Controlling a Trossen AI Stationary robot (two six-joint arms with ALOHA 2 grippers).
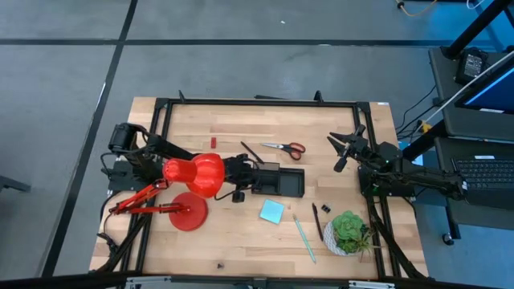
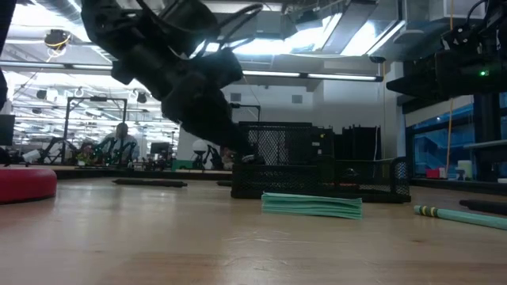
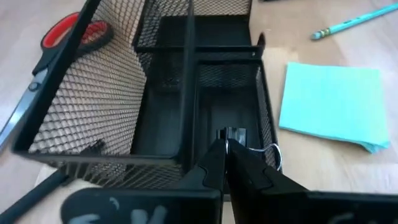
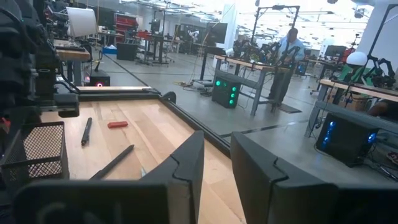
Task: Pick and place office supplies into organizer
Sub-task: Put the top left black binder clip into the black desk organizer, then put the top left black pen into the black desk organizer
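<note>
Left gripper (image 3: 225,155): fingers pinched on a small clip, lowered into the organizer (image 3: 186,81) mid-table, apparently for release. Right gripper (image 1: 344,148): spread open, waiting near the table's right edge.

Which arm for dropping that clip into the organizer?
Left. Its hand sits right over the organizer, pinching a binder clip. Right hand waits open, well off to the side.

Scissors (image 1: 285,148) lie behind the organizer (image 1: 281,182); sticky-note pad (image 1: 271,211) in front, potted plant (image 1: 350,230) far right.
</note>
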